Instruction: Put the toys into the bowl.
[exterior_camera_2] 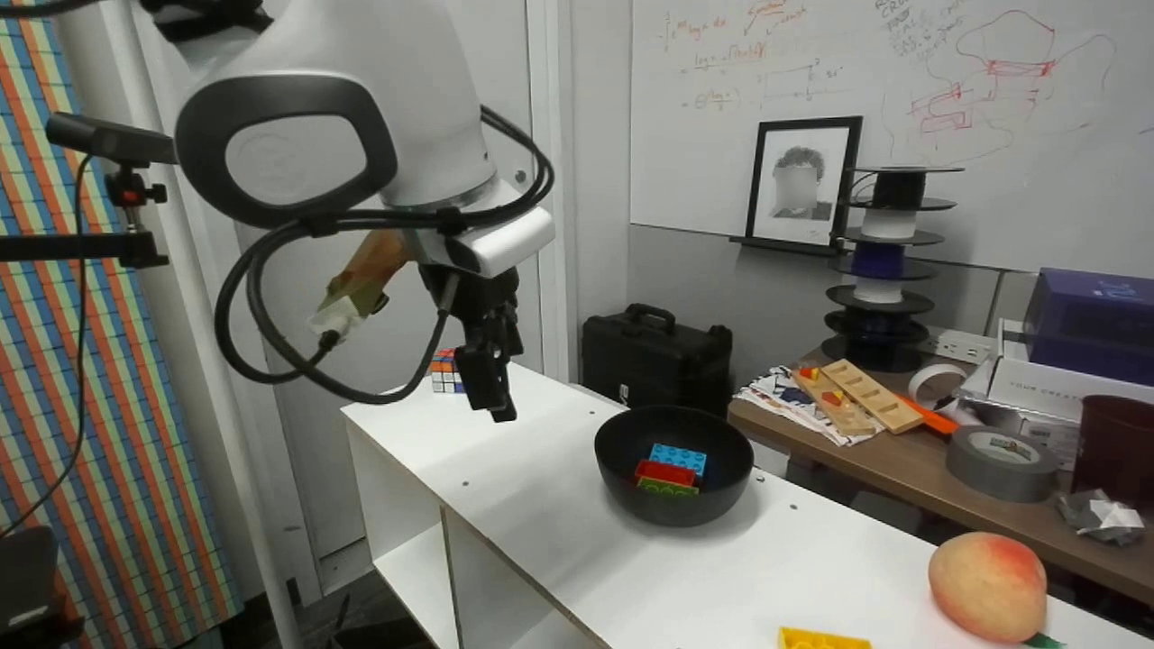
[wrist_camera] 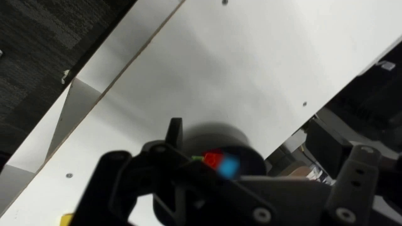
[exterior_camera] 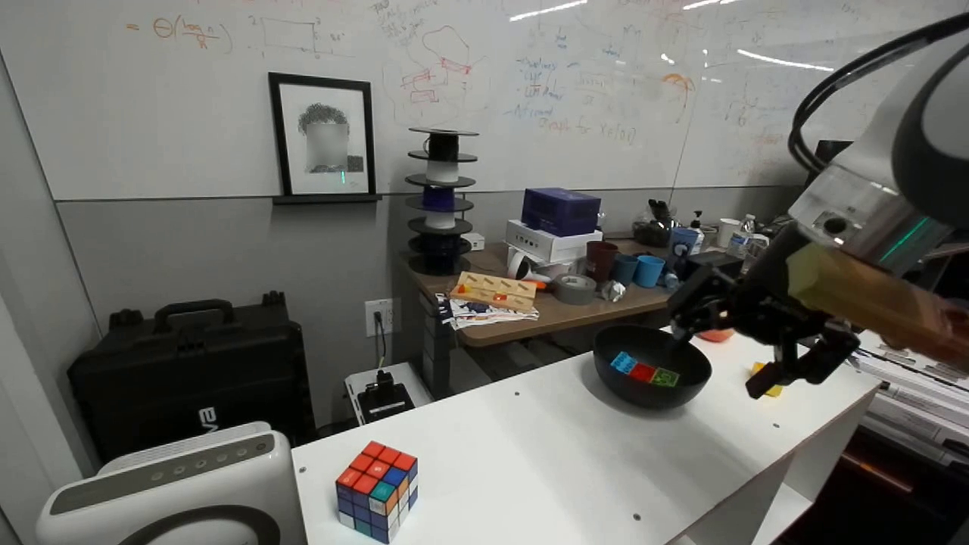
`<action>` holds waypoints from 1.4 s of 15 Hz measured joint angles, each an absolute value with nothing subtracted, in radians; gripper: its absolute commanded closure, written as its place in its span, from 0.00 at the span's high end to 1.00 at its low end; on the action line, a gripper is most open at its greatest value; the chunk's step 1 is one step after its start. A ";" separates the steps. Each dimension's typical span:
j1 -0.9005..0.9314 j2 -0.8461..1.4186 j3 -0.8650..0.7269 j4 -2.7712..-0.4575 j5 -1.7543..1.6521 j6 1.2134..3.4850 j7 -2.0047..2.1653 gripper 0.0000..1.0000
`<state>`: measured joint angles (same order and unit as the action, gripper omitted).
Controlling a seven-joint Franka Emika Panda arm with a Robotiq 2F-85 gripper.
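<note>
Claw (wrist_camera: 248, 133): jaws spread wide | bowl (exterior_camera_2: 627, 494): lower than the claw, near it | blue brick (exterior_camera_2: 678, 458), red brick (exterior_camera_2: 664, 472), green brick (exterior_camera_2: 665, 488): inside the bowl, lower than the claw | yellow brick (exterior_camera_2: 822, 640): lower, outside the bowl | peach (exterior_camera_2: 987, 586), Rubik's cube (exterior_camera: 377, 492): both lower, well apart from the claw

A long, white, open-fronted bench (exterior_camera_2: 766, 559) carries a round black bowl (exterior_camera_2: 672, 514), upright on its top, in an exterior view. Well apart at the bowl's 10 o'clock sits a multicoloured, square-tiled puzzle cube (exterior_camera_2: 445, 371), partly hidden, while a rounded peach-coloured fruit (exterior_camera_2: 984, 584), blushed red with a touch of green at its base, rests at 4 o'clock. At 5 o'clock lies a yellow plastic toy brick (exterior_camera_2: 816, 641), cropped by the frame's lower edge.
</note>
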<state>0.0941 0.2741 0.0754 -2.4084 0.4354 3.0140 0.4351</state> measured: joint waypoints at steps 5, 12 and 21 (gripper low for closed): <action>-0.121 0.183 0.092 -2.409 0.628 2.984 0.323 1.00; -0.320 0.295 -0.006 -2.265 0.638 2.822 0.218 1.00; -0.319 0.601 -0.070 -1.885 0.489 2.594 0.227 1.00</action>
<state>-0.3190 0.6007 -0.0695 -1.8852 0.4888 2.5943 0.2266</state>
